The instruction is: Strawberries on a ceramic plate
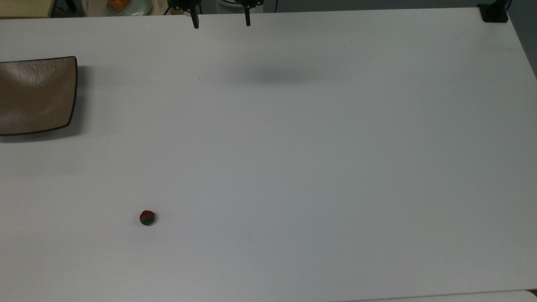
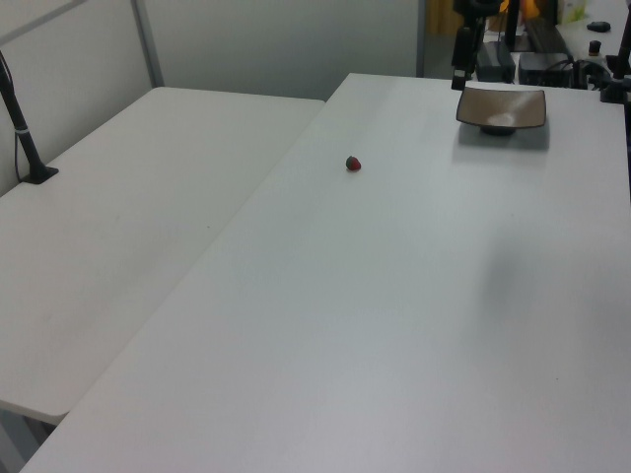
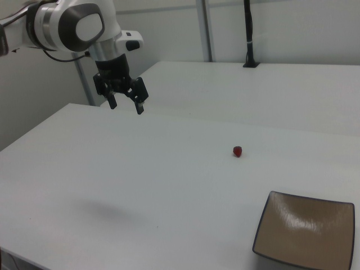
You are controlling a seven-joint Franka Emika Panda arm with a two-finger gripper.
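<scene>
Strawberry alone on white table, ceramic plate well apart, fingers spread

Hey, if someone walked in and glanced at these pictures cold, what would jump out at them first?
Probably the strawberry, a tiny red and green dot alone on the white table, toward the top view's lower left. Next, the glossy tan ceramic plate at the top view's left edge, bare. Then the gripper, open, hanging above the table at the right view's upper left, far from both.

The white table bears a strawberry and, well apart, a seemingly empty ceramic plate.
</scene>
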